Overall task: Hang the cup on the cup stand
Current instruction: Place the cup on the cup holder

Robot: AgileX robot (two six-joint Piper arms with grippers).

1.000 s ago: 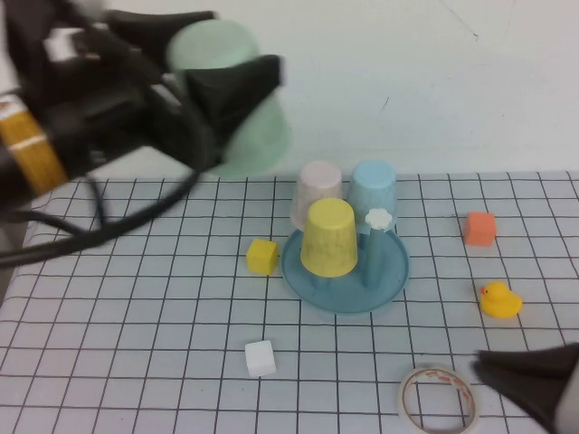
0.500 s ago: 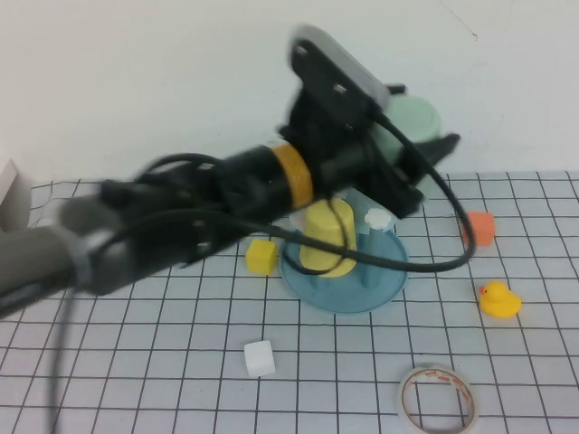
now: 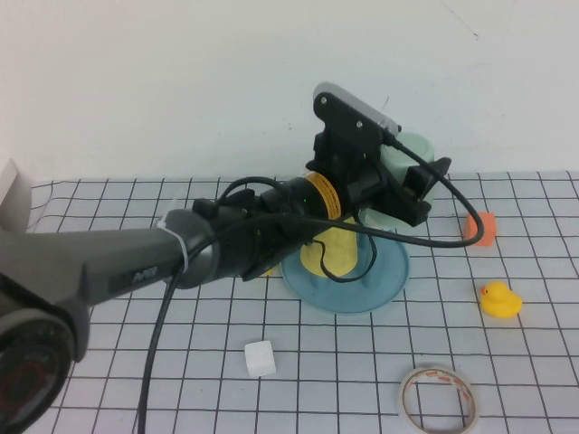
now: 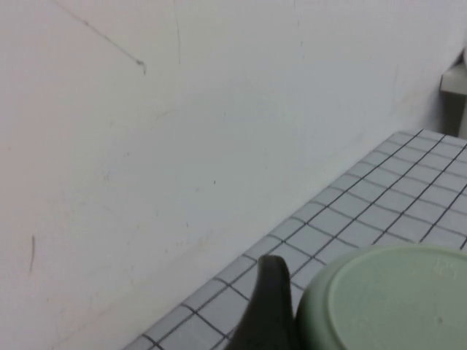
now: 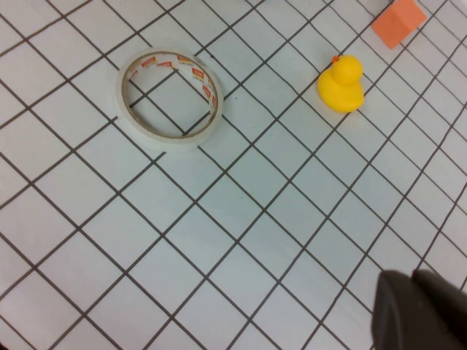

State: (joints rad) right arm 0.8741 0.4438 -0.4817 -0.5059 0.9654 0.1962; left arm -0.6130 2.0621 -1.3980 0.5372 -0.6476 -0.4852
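4 cups (image 3: 409, 149), 3 cubes (image 3: 260, 358), 1 duck (image 3: 498, 300), 1 tape roll (image 3: 438, 400)

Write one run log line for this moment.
left gripper: holds cup above cup stand | right gripper: shut, over table

Looks like a robot lab test bench. Gridded white tabletop (image 3: 109, 362) against a bare white wall (image 3: 181, 81). Scattered with practice props: rubber duck (image 3: 499, 299), foam cubes (image 3: 260, 358), tape roll (image 3: 438, 399)

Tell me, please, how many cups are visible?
2: green cup in the left gripper above the stand, yellow cup on the stand. The arm may hide others. The right gripper is shut above the table.
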